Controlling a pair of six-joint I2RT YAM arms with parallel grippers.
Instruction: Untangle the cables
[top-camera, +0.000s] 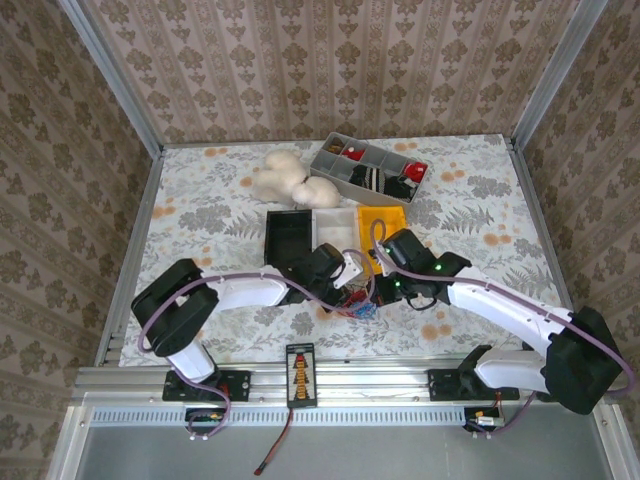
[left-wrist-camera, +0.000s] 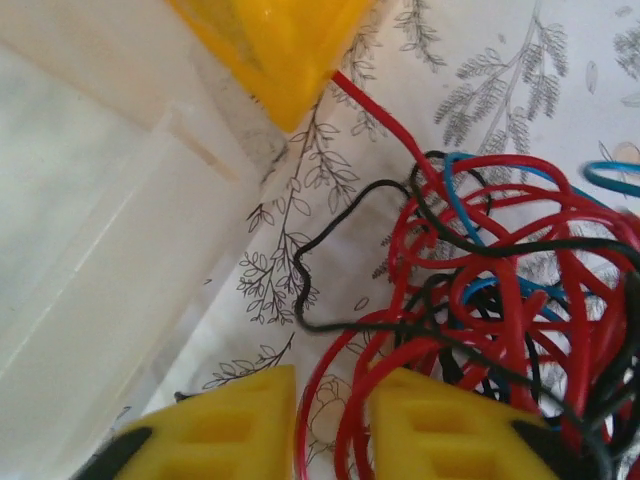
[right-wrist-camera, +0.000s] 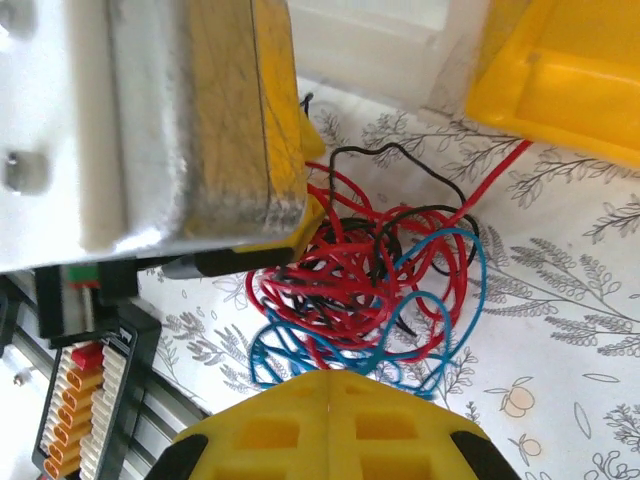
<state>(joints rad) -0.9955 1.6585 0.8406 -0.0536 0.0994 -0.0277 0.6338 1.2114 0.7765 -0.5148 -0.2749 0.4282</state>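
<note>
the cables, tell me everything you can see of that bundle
The cables are thin, flexible, plastic-coated wires in red, blue and black, tangled into one loose, loopy bundle. It lies on the floral tablecloth close beside the yellow bin. One red strand runs out to the bin's corner, and a black strand loops out alone. Red loops pass between the fingers of the left gripper; pinched or not, I cannot tell. The shut right gripper sits at the bundle's blue edge.

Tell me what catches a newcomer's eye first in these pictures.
The tangle of red, blue and black cables lies at the table's near middle, flanked closely by the left gripper and right gripper. Just behind sits a bright yellow bin, and farther back a grey divided tray.
</note>
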